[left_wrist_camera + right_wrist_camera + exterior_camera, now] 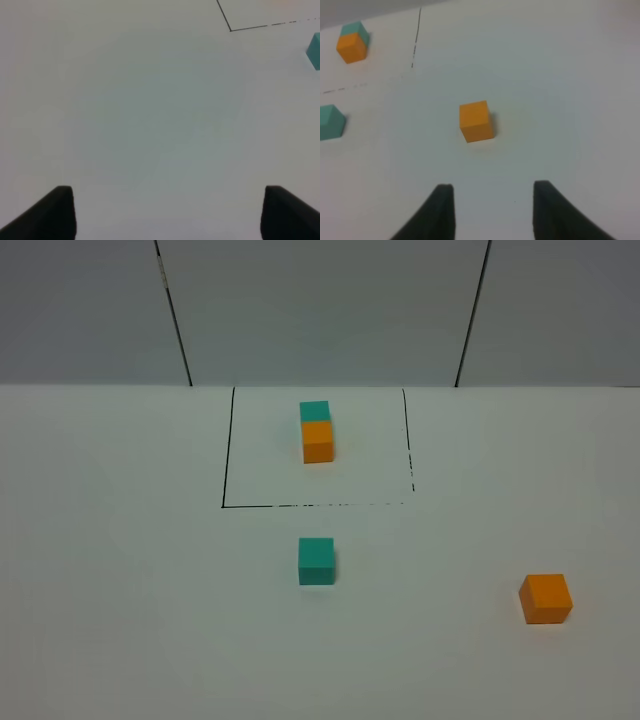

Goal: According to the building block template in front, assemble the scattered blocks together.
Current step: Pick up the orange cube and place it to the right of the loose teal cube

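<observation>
The template (317, 430) is a joined teal and orange pair, teal on the far side, inside a thin black-line rectangle (223, 480). A loose teal cube (316, 560) sits just in front of the frame. A loose orange cube (546, 598) sits at the near right. Neither gripper shows in the high view. My left gripper (167, 190) is open wide and empty over bare table; the teal cube (315, 50) is far off at that view's edge. My right gripper (492, 185) is open and empty, a short way behind the orange cube (476, 121).
The white table (120, 590) ends at a grey panelled wall (320, 310) at the back. The right wrist view also shows the teal cube (330, 121) and the template (353, 42). The frame's corner line (231, 30) shows in the left wrist view.
</observation>
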Available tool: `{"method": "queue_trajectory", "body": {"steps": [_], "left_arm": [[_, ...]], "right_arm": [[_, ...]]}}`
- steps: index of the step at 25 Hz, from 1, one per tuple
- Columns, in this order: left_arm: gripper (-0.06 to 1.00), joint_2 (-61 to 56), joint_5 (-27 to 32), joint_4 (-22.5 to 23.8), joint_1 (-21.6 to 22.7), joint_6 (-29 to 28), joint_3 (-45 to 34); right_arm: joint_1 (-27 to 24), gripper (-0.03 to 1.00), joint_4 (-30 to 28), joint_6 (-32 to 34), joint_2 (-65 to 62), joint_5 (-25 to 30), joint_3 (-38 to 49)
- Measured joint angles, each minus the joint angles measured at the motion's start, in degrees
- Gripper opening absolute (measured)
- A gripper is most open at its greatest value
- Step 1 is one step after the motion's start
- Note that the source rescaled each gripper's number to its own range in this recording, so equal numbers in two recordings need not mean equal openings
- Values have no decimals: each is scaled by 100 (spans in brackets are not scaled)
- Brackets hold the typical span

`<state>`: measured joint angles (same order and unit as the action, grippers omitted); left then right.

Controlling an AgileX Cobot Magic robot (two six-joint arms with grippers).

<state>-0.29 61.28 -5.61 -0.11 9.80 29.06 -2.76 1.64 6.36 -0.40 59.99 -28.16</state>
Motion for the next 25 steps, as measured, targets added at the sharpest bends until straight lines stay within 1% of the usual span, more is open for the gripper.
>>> {"method": "queue_trajectory", "body": {"steps": [25], "left_arm": [[64,0,0,0,0,0,0]], "right_arm": [[0,0,0,-5,0,0,0]]}}
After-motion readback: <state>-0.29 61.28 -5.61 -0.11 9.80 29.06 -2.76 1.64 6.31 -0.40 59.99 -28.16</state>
